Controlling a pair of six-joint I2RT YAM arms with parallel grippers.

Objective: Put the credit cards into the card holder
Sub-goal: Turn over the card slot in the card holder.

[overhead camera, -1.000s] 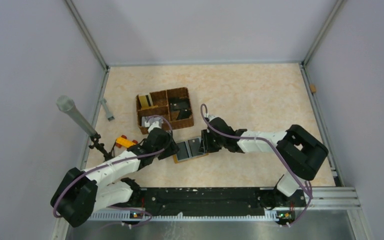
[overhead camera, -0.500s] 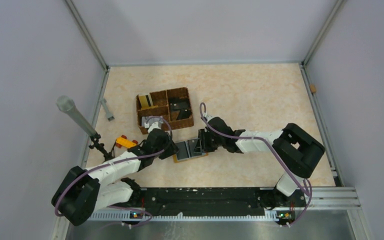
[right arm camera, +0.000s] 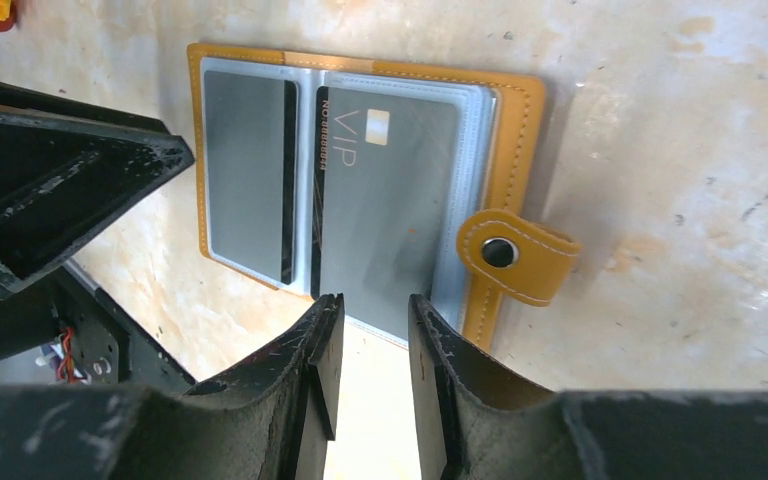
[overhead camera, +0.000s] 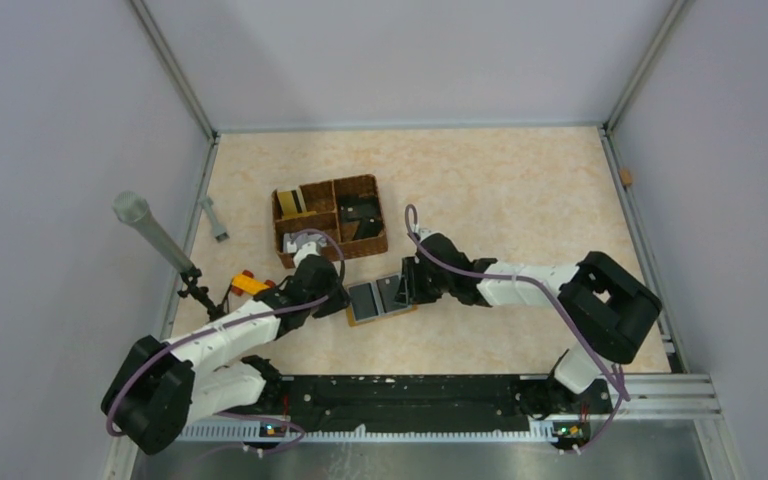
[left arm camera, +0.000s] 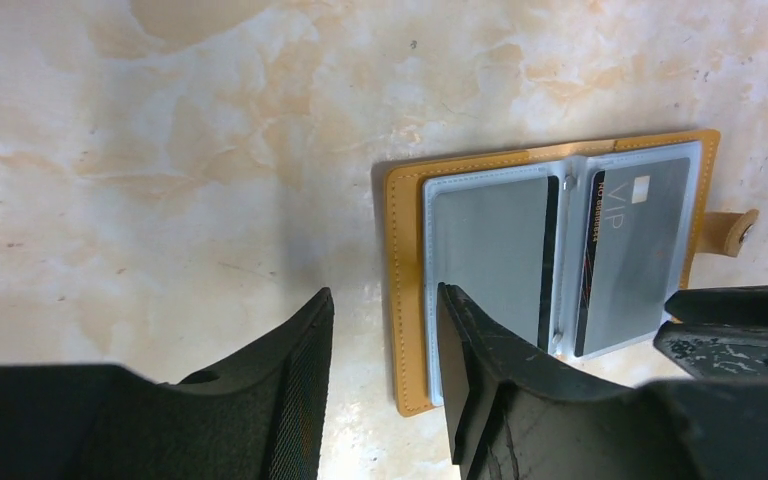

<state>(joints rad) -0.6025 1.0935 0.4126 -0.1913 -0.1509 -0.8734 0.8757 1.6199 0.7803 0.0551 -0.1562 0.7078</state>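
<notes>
**A:** Top view?
**B:** The card holder [overhead camera: 380,298] lies open on the table [overhead camera: 500,190], just in front of the basket [overhead camera: 355,179]. The left pincer [overhead camera: 342,302] is at its left edge and the right pincer [overhead camera: 412,287] at its right. There's a dark card [overhead camera: 360,215], I think, in a basket compartment.

**A:** Left wrist?
**B:** The pincer [left arm camera: 382,310] is apart and holds nothing, with bare table showing in the gap. One tip sits over the holder's [left arm camera: 400,270] orange edge. A grey card [left arm camera: 490,255] and a VIP card [left arm camera: 635,250] are both seated in sleeves.

**A:** Right wrist?
**B:** That pincer [right arm camera: 373,305] is slightly apart and empty, hovering over the holder's [right arm camera: 515,130] near edge. The snap strap [right arm camera: 515,255] is flung out.

**A:** Step?
**B:** I'd say it's between insertions.

**A:** Next?
**B:** Probably one arm reaches to the basket for another card while the other pins the holder flat. A thin card needs an edge-on pinch.
</notes>
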